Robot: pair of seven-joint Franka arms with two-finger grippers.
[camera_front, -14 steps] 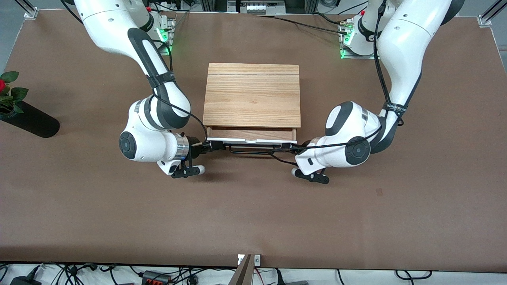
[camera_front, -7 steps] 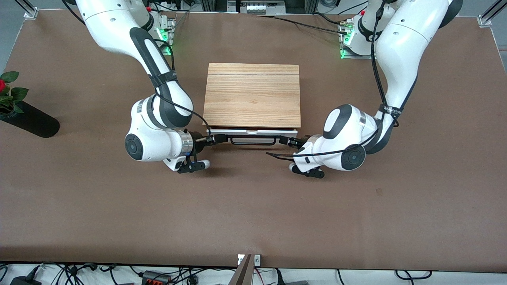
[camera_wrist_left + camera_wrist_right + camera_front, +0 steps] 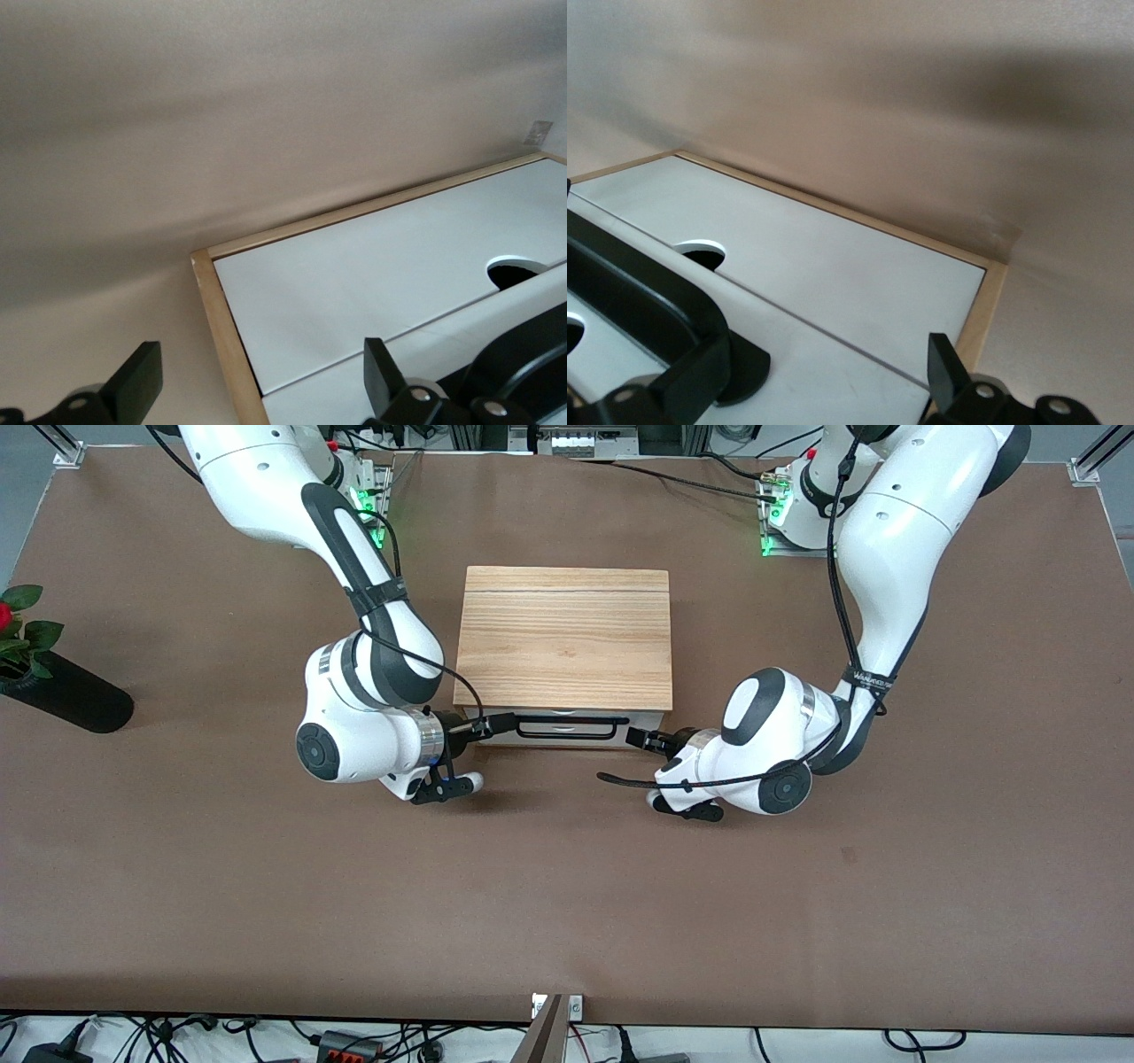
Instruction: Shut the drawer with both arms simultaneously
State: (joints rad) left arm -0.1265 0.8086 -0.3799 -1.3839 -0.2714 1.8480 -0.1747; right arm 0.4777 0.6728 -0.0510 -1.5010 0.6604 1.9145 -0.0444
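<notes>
The light oak cabinet (image 3: 563, 638) stands mid-table. The drawer (image 3: 542, 730) sits pushed in, its white front flush with the cabinet front, with the black wire handle (image 3: 567, 729) across it. My right gripper (image 3: 494, 725) is open at the handle's end toward the right arm, against the drawer front. My left gripper (image 3: 643, 738) is open at the drawer front's corner toward the left arm. The left wrist view shows the white front (image 3: 425, 345) and the cabinet's wood edge (image 3: 217, 319) between the open fingers (image 3: 137, 381). The right wrist view shows the front (image 3: 806, 372) and handle (image 3: 638, 283).
A black vase (image 3: 66, 695) with a red flower (image 3: 7, 624) lies near the table edge at the right arm's end. The brown table (image 3: 567, 895) spreads wide nearer the front camera. Both arm bases stand farther from the camera than the cabinet.
The drawer has slid fully into the cabinet; the wooden tray no longer shows. Both grippers moved toward the cabinet with the drawer front.
</notes>
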